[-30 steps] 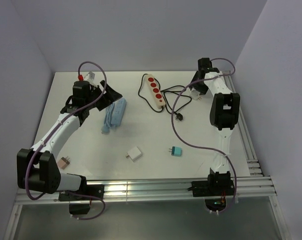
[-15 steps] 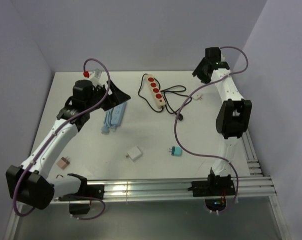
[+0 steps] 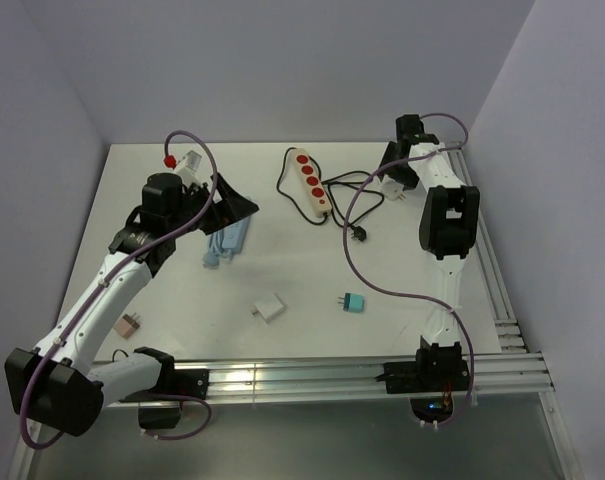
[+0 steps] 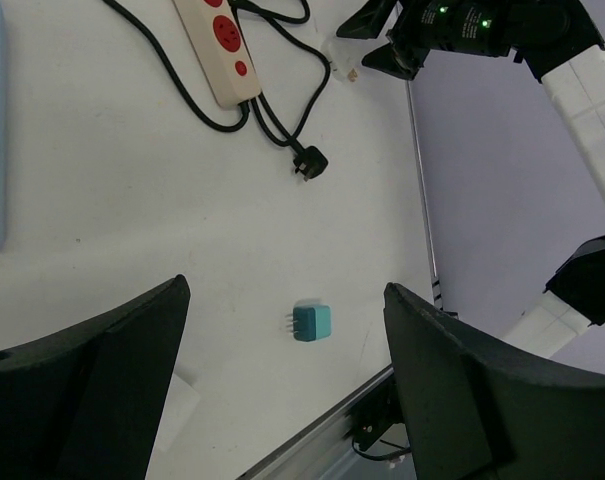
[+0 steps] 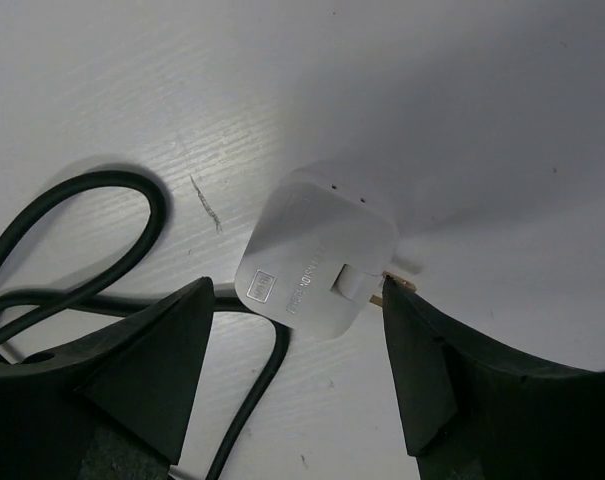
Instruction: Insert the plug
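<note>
Plug (image 5: 317, 250) first: where is it?

White one, flat on the table (image 3: 302, 265) at two o'clock. It lies between the fingers (image 5: 132, 380) of the right gripper (image 5: 294, 288), which stand apart on either side. Whether one touches its pin I cannot tell. A loop of black cord (image 5: 132, 215) lies just beside it.

What changed?

Half a second ago that arm was lifted toward the back wall; now it has dropped back over the plug. The left gripper (image 4: 284, 290), jaws wide with nothing between them, has swung slightly nearer, at ten o'clock over a pale blue strip (image 3: 227, 235).

And the surface?

White board, lilac walls (image 3: 282, 70) on three sides. The cream power strip (image 3: 312, 182) with red sockets lies at twelve, its cord's black plug (image 3: 360, 235) toward three. A teal plug (image 3: 351, 303) at five, a white cube (image 3: 270, 308) at six, a pink one (image 3: 130, 325) at eight.

Room to move?

Rails (image 3: 312, 378) run along the near and right edges. There is open board between the strip and the small plugs. The right arm works close to the corner.
</note>
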You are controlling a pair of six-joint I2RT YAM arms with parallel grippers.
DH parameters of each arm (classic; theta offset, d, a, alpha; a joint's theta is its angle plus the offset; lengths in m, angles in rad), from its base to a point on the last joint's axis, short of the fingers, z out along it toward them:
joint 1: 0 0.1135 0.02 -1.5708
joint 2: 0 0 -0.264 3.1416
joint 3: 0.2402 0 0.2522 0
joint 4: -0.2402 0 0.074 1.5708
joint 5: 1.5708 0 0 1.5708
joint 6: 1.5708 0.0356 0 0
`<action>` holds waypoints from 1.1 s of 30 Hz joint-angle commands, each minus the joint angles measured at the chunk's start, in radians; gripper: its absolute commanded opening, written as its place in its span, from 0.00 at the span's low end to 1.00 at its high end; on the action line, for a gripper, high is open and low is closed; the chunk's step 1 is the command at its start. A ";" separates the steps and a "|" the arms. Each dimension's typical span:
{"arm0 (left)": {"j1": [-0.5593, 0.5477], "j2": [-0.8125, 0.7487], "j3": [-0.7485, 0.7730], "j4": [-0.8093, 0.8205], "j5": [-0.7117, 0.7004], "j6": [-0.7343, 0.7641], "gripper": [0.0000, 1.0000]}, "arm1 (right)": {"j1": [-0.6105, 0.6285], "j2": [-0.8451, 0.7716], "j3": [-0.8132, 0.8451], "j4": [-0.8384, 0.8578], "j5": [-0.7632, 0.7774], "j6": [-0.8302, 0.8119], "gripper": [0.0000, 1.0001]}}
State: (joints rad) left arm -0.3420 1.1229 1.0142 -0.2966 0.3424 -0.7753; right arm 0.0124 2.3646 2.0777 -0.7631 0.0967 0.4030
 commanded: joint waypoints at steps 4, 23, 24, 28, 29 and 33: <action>-0.003 0.006 -0.006 0.071 0.001 0.011 0.85 | -0.005 0.002 0.021 0.010 0.032 -0.039 0.76; -0.003 0.048 -0.019 0.108 0.004 0.028 0.86 | -0.005 0.108 0.107 -0.053 0.058 -0.044 0.75; -0.003 0.048 -0.023 0.111 0.004 0.024 0.86 | -0.005 0.110 0.107 -0.054 0.054 -0.049 0.74; -0.003 0.054 -0.025 0.119 0.006 0.022 0.86 | -0.005 0.096 0.081 -0.055 0.049 -0.047 0.73; -0.003 0.054 -0.025 0.117 0.004 0.024 0.86 | -0.005 0.087 0.047 -0.041 0.048 -0.047 0.73; -0.003 0.064 -0.025 0.122 0.012 0.021 0.86 | -0.005 0.065 0.005 -0.025 0.038 -0.056 0.72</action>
State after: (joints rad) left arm -0.3420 1.1831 0.9909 -0.2234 0.3428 -0.7681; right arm 0.0124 2.4496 2.1239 -0.7631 0.1379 0.3576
